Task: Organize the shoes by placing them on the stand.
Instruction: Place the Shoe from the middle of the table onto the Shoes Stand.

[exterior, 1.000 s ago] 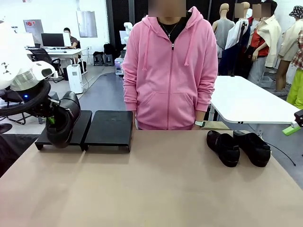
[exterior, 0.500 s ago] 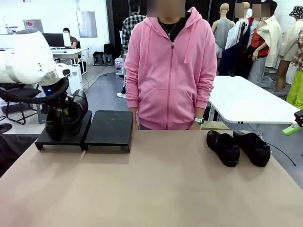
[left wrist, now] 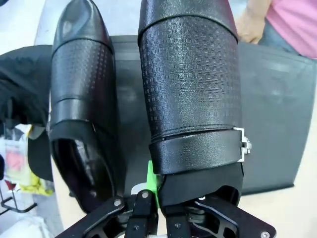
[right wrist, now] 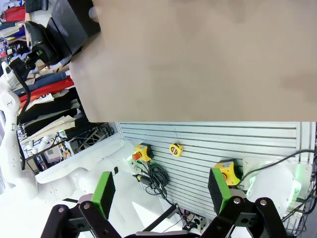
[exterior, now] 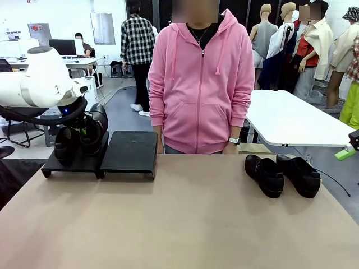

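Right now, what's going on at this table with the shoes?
The left claw is shut on a black shoe, holding it at the left section of the stand, beside a second shoe on that section. Whether the held shoe rests on the stand yet isn't clear. Two more shoes sit on the table at its right side. The right claw is open and holds nothing. A person stands at the far side, touching nothing.
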You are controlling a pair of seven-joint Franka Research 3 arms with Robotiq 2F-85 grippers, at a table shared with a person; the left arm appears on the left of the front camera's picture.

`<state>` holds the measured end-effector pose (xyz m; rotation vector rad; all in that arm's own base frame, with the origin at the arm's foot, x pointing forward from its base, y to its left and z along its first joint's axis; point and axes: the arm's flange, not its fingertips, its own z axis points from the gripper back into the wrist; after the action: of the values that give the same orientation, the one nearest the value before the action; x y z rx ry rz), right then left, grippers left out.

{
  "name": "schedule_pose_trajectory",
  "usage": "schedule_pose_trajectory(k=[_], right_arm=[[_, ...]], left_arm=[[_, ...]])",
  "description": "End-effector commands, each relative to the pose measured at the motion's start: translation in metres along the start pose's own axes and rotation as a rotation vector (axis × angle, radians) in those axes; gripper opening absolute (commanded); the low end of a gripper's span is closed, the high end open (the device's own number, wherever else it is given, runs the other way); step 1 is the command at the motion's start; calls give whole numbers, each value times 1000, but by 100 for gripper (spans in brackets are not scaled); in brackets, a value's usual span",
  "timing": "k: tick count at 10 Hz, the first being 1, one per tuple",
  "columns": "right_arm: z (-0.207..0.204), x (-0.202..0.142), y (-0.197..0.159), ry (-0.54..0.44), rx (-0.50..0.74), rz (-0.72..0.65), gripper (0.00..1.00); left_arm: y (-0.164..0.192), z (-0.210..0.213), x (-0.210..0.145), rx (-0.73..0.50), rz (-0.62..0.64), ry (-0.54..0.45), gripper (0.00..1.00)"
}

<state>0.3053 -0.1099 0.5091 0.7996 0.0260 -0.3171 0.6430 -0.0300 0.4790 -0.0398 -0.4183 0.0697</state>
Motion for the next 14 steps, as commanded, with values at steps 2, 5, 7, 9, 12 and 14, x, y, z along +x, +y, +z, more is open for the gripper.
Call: schedule_pose_trajectory(k=[2,5,7,9,12,14], right_arm=[[3,0,0,5,11,13,100],[3,0,0,5,11,13,100],[3,0,0,5,11,13,100],[3,0,0,5,11,13,100],[3,0,0,5,11,13,100],[3,0,0,5,11,13,100]], left_arm=[[2,-11,17,32,8,21,0],[1,-21,21,79,24,60,31],[-1,-20,20,104,16,58,100],[-2,-10,18,134,21,25,100],[-8,27,-3,107,-55,5,100],[-7,74,-36,33,-116,127,100]])
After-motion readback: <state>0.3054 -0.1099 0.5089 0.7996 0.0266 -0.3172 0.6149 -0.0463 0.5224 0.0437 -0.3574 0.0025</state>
